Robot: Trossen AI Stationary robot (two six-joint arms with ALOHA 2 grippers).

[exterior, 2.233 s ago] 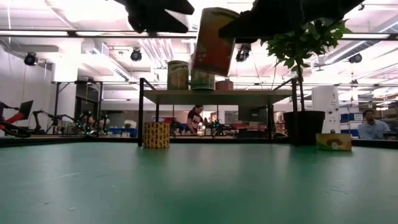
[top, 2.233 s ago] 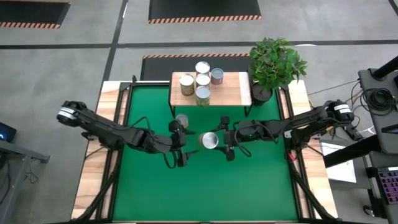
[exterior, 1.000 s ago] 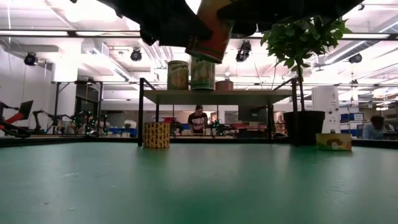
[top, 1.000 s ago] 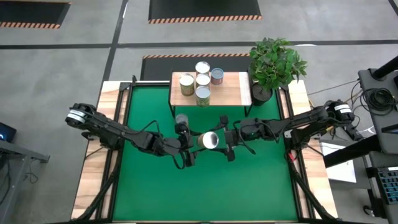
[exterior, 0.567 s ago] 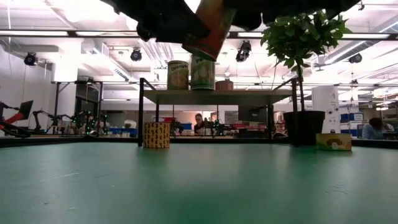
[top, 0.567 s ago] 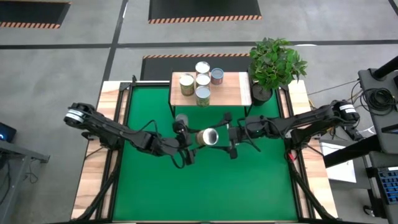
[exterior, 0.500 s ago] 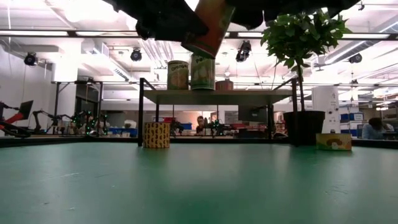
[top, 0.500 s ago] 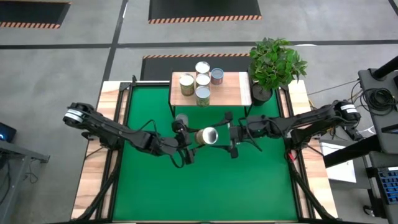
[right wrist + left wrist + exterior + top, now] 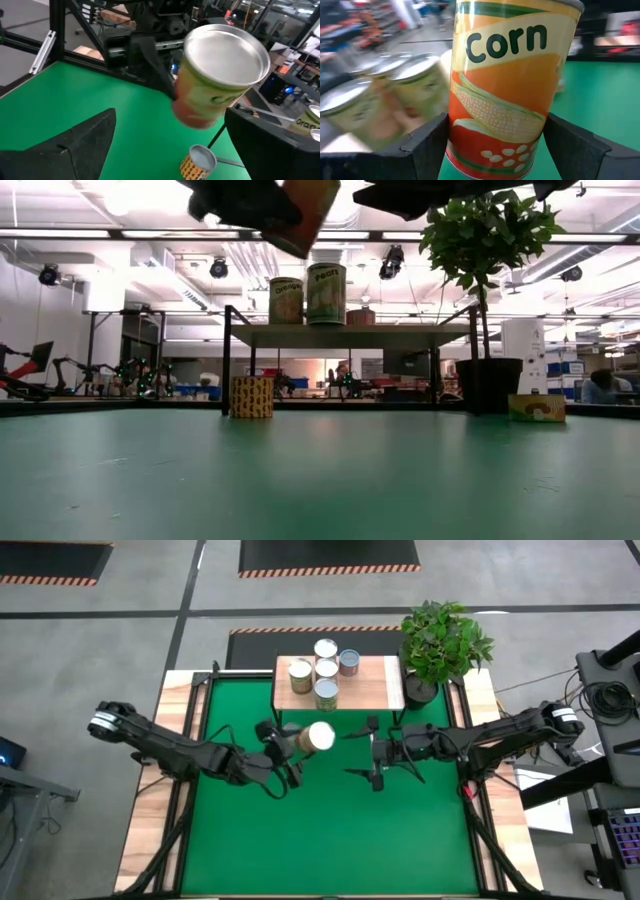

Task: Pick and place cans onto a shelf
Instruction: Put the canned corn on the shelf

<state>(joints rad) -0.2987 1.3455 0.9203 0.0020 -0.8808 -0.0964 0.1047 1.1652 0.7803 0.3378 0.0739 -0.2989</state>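
Observation:
My left gripper (image 9: 290,752) is shut on an orange "Corn" can (image 9: 510,85), held high over the green table just before the shelf; the can also shows in the high view (image 9: 318,737) and at the top of the low view (image 9: 305,210). My right gripper (image 9: 362,752) is open and empty, to the can's right; its wrist view shows the can (image 9: 220,75) ahead of its fingers. The light-wood shelf (image 9: 375,690) carries several cans (image 9: 326,668) standing upright. One yellow can (image 9: 252,396) stands on the table by the shelf's left leg. My left gripper pinches the Corn can's lower side wall (image 9: 457,145) between its two fingers, one on each side of the round body. The fingers come from the table's left, about level. The can is lifted clear of the table, tilted, its silvery top (image 9: 321,736) toward the right.
A potted plant (image 9: 445,640) stands at the table's far right corner beside the shelf. The shelf's black legs (image 9: 228,360) stand on the table's far part. The green top (image 9: 330,840) lies open toward the near edge.
The Corn can has passed from my right gripper to my left gripper. My left gripper took hold of it, then carried it toward the table's left and far edge, toward the shelf, still tilted. My right gripper now stands apart from the can.

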